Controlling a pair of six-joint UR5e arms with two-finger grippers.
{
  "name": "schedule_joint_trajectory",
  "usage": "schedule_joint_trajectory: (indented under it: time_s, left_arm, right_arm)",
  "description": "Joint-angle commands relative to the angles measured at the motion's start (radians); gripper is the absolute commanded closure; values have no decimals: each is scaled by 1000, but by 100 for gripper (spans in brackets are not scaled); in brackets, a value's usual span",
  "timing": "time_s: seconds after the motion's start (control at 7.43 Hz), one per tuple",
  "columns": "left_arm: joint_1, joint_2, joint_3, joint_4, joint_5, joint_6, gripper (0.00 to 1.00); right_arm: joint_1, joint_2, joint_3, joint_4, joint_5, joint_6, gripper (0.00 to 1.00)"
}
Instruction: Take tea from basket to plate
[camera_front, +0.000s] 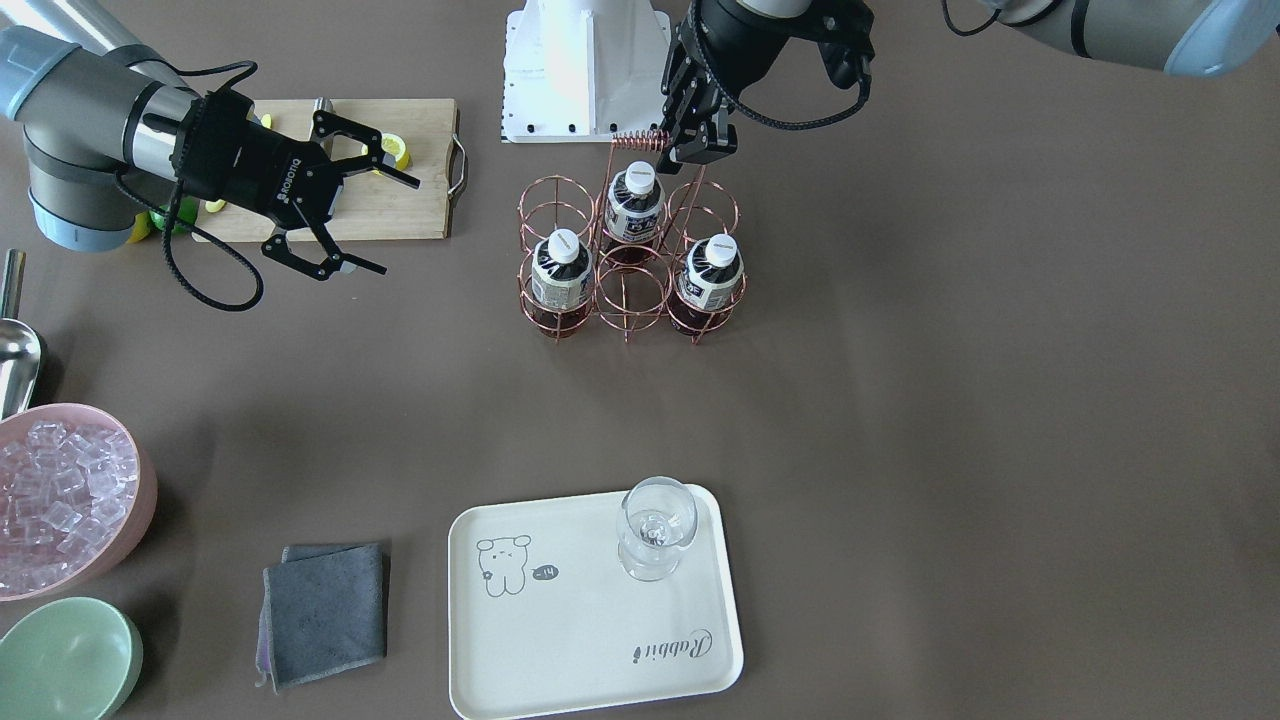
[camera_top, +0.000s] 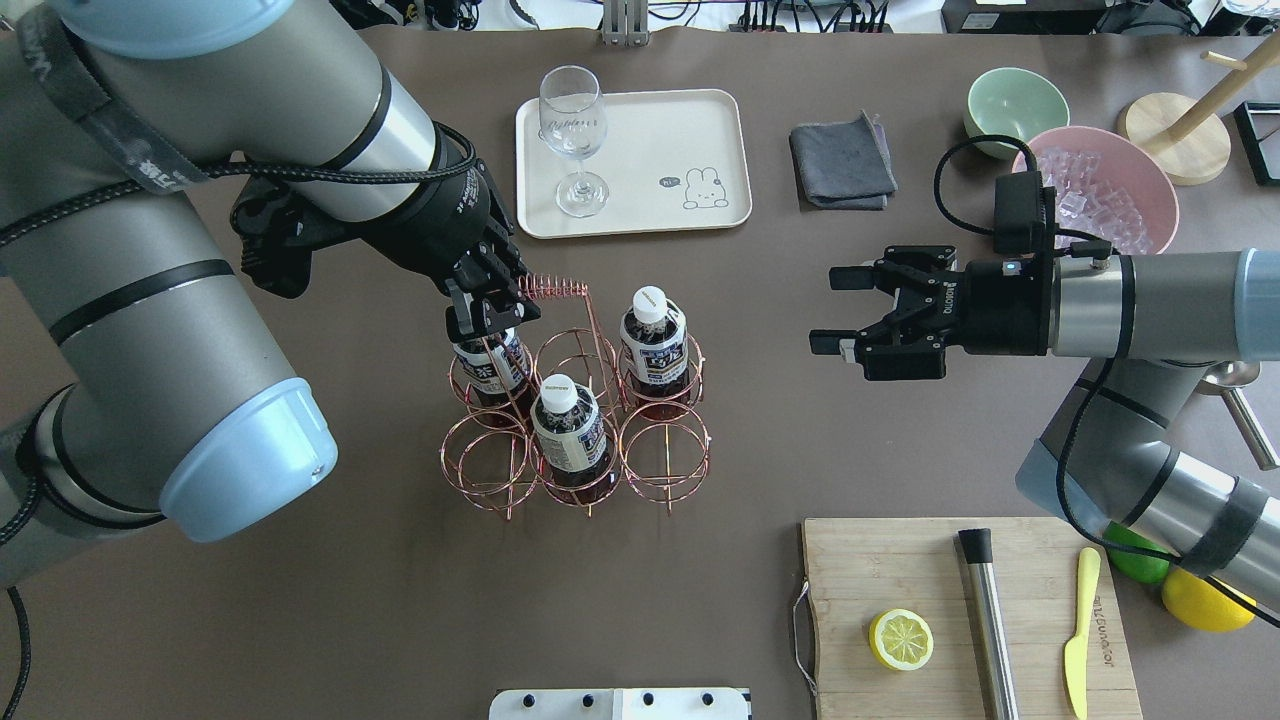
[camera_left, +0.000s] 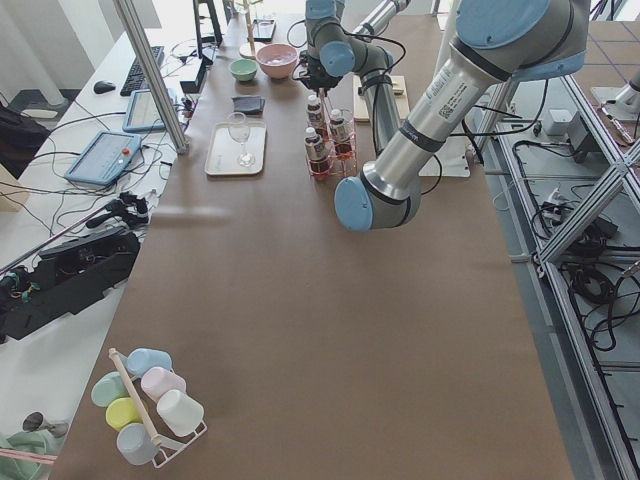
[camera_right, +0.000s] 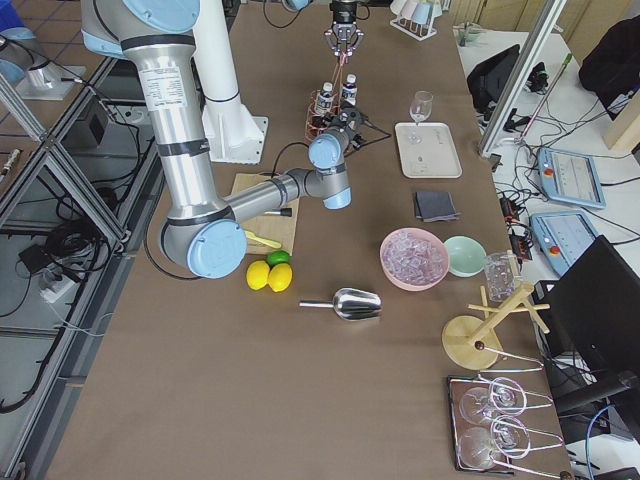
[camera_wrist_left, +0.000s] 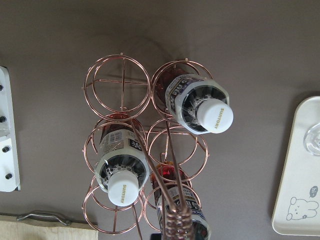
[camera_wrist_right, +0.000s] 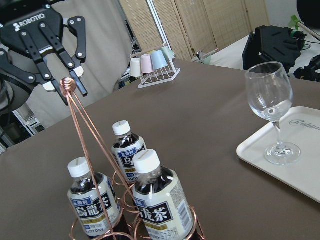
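Observation:
Three tea bottles stand in a copper wire basket at mid-table: one at the left, one in front, one at the right. My left gripper is closed on the basket's coiled handle, just above the left bottle; that bottle's cap is hidden under it. The right wrist view shows this gripper with its fingers closed around the handle's end. The cream plate lies beyond the basket with a stemmed glass on it. My right gripper is open and empty, right of the basket.
A grey cloth, a green bowl and a pink bowl of ice sit right of the plate. A cutting board with a lemon half, muddler and knife lies at the near right. Two lemons and a lime lie beside it.

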Motion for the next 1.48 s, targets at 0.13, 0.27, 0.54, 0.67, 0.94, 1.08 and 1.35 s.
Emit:
schedule_joint_trajectory:
  time_s: [0.13, 0.27, 0.54, 0.67, 0.94, 1.08, 1.35]
  left_arm:
    - [-3, 1, 3, 1, -6, -2, 100]
    - [-1, 1, 5, 1, -7, -2, 100]
    - [-3, 3, 5, 1, -7, -2, 100]
    - [-3, 3, 5, 1, -7, -2, 100]
    - [-3, 3, 8, 1, -7, -2, 100]
    - [-1, 3, 9, 1, -7, -2, 100]
    - [-1, 1, 18, -1, -9, -2, 100]
  right_arm:
    - [-76, 30, 45, -44, -60, -113, 13]
    - [-82, 47, 42, -102, -118, -191, 15]
    - [-101, 110, 29, -219, -207, -256, 17]
    - [-134, 143, 18, -245, -283, -258, 17]
    - [-180, 165, 19, -273, -342, -258, 17]
    - [-212, 164, 24, -278, -357, -258, 17]
    - [-228, 170, 21, -282, -376, -259, 17]
